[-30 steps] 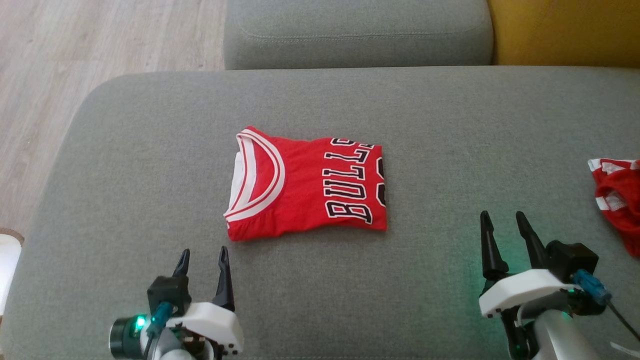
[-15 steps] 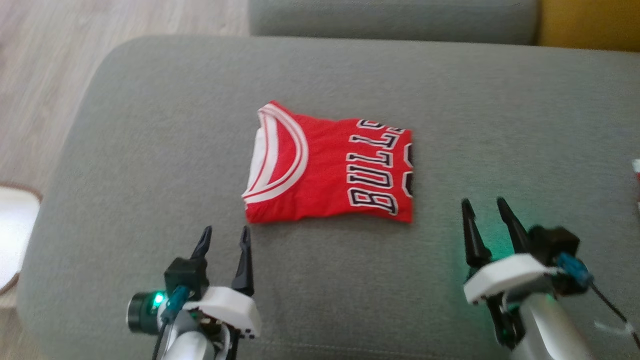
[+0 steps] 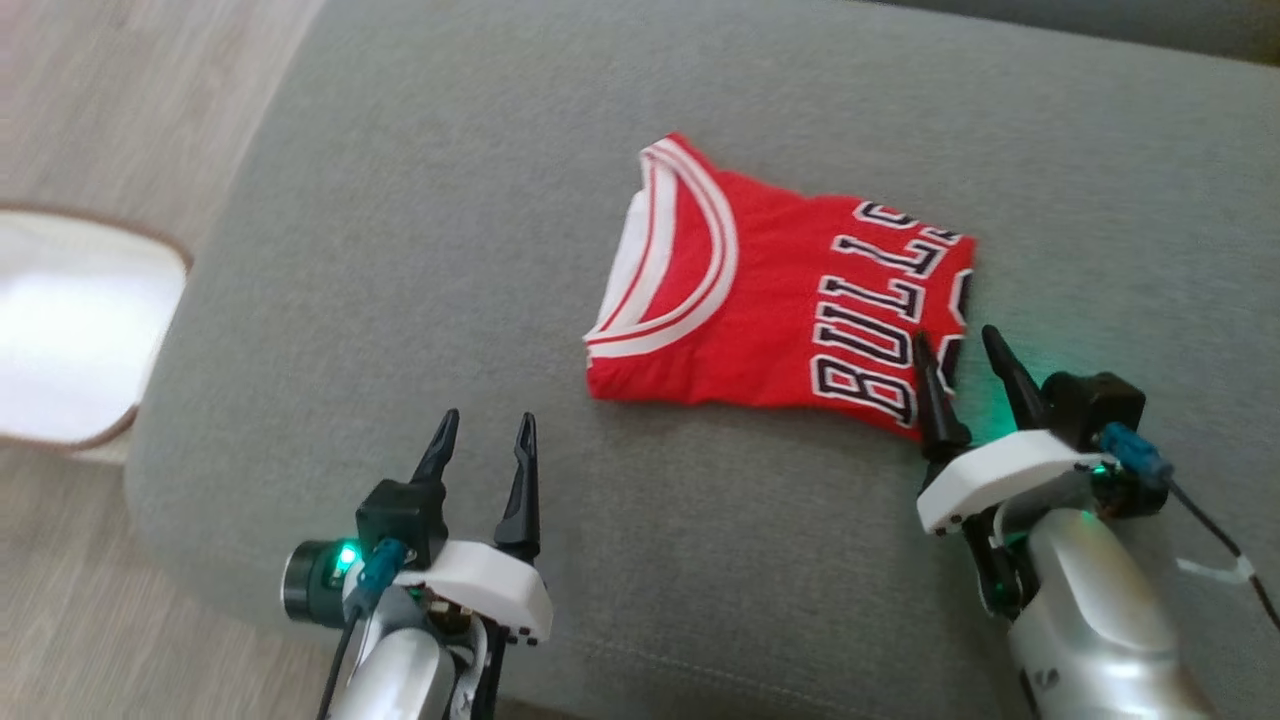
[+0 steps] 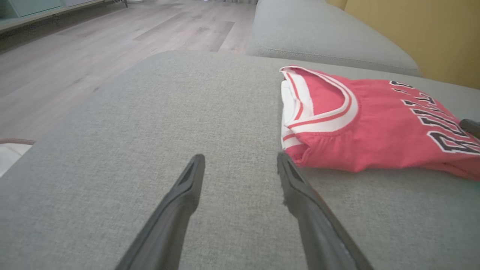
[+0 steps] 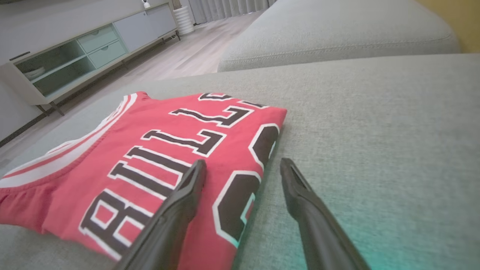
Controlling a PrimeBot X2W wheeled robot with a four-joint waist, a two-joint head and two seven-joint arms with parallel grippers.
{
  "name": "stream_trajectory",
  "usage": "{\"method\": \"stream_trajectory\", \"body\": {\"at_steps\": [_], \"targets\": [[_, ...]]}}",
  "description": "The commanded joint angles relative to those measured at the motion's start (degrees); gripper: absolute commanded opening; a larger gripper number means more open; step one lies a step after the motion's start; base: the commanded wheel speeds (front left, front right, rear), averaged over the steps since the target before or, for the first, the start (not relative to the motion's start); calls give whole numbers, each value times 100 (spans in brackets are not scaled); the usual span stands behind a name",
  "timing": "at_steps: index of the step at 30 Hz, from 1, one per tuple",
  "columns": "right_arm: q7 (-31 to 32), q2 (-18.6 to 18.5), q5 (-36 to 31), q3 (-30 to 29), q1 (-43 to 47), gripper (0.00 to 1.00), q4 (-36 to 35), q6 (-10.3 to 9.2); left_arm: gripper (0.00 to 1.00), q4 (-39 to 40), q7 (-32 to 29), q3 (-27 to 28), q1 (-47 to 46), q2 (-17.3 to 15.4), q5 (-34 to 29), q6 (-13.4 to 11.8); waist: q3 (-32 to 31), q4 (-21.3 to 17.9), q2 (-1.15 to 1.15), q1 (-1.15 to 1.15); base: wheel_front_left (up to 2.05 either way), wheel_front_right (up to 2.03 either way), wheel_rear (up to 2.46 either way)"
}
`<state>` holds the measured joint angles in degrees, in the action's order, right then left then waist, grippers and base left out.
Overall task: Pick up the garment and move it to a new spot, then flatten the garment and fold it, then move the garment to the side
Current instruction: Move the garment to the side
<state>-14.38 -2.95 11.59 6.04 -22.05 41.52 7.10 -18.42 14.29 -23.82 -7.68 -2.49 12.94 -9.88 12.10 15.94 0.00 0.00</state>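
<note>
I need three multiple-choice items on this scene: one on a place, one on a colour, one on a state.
1. Where does the folded red jersey lie?
A) on the wooden floor
B) on the grey sofa cushion
C) in a drawer

2. What colour are its letters?
A) black, edged white
B) yellow
C) green

3. How is the left gripper?
A) shut on the jersey
B) open, holding nothing
C) shut on a cable

Answers: 1 B, it lies flat on the cushion; 2 A, the print shows black with white edges; 3 B, its jaws stand apart over bare cushion.
</note>
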Motion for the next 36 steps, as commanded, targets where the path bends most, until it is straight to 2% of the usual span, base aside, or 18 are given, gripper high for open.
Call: {"method": "stream_trajectory", "body": {"at_steps": [1,3,4,5,6,7,12,17,22,23,29,36], "targets": [[-56,7,-30,49,-236,100,27,39,100,209,71,128,-210,-39,41,-63,181,192,0,0,0,0,0],[-22,7,-54,-28,-318,100,246,39,100,228,71,121,-224,-39,72,-76,240,250,0,0,0,0,0],[26,7,-15,-44,-344,96,363,39,100,236,71,117,-228,-39,77,-81,258,266,0,0,0,0,0],[54,7,35,-52,-368,67,464,39,100,239,71,118,-225,-39,82,-85,271,274,0,0,0,0,0],[71,7,39,-29,-392,9,553,39,100,241,71,125,-220,-39,89,-89,283,273,0,0,0,0,0],[81,7,100,16,-414,0,628,39,100,242,71,138,-216,-39,92,-92,292,262,0,0,0,0,0],[23,7,334,225,-534,0,799,39,100,215,71,188,-206,-39,66,-79,256,55,0,0,0,0,0],[-40,7,552,349,-591,0,772,39,100,178,71,265,-229,-39,-23,-21,135,-435,0,0,0,0,0],[-58,7,775,573,-538,0,608,39,100,135,71,383,-267,-39,-148,58,51,-1289,0,0,0,0,0],[-58,7,775,573,-538,0,608,39,100,135,71,383,-267,-39,-148,58,51,-1289,0,0,0,0,0],[-61,7,1026,853,-352,0,234,39,100,44,71,509,-389,-39,-290,171,42,-2428,0,0,0,0,0],[-61,7,1274,1057,-180,0,-119,39,100,-33,71,563,-522,-39,-369,263,78,-3561,0,0,0,0,0]]}}
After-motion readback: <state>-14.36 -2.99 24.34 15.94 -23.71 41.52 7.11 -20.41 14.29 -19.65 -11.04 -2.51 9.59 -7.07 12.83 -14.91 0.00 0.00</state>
